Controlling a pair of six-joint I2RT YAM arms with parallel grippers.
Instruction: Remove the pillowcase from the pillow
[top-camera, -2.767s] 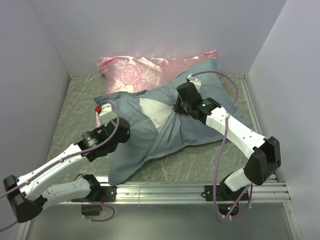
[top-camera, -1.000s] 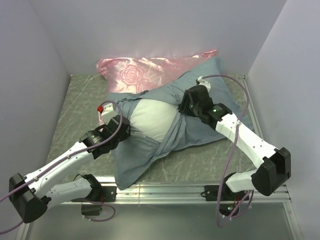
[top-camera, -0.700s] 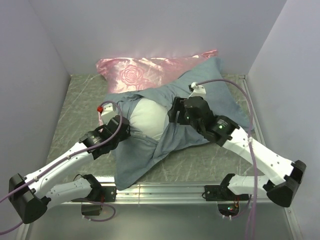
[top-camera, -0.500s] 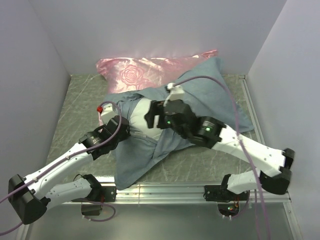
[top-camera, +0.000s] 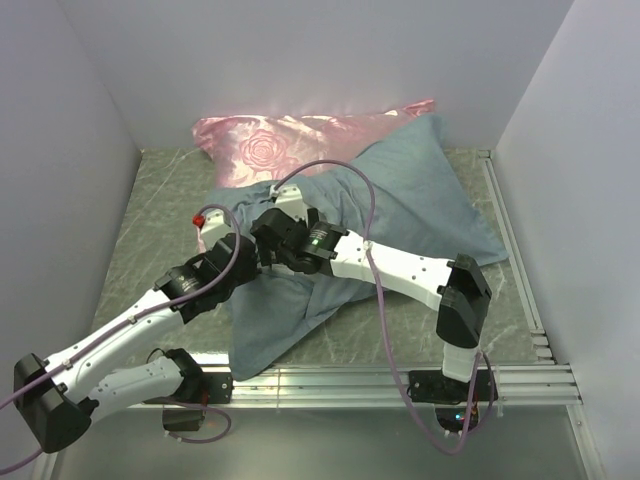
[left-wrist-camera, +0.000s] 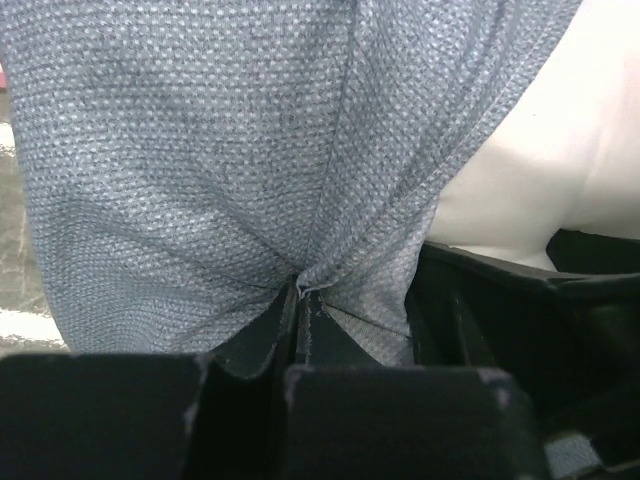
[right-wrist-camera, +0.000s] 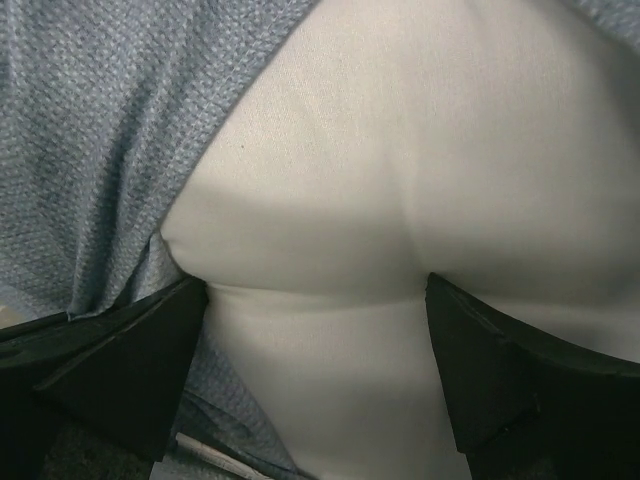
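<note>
The blue-grey pillowcase (top-camera: 410, 195) lies crumpled across the middle of the table, its loose end trailing toward the front (top-camera: 262, 325). My left gripper (top-camera: 240, 255) is shut on a bunched fold of the pillowcase (left-wrist-camera: 200, 150), pinched between its jaws (left-wrist-camera: 300, 295). The white pillow (right-wrist-camera: 400, 170) bulges out of the case's open end and also shows in the left wrist view (left-wrist-camera: 545, 160). My right gripper (top-camera: 265, 243) reaches across to the left and stands open (right-wrist-camera: 315, 285), its fingers (right-wrist-camera: 140, 360) straddling the bare pillow bulge. In the top view the arms hide the pillow.
A shiny pink rose-patterned pillow (top-camera: 290, 140) lies against the back wall, touching the pillowcase. Grey walls close in the left, back and right. A metal rail (top-camera: 340, 382) runs along the front edge. The right arm's cable (top-camera: 372, 230) loops over the pillowcase.
My right gripper let go of the pillowcase, swung left over the pillow and opened wide around its bare white end. The left gripper has kept its hold in place.
</note>
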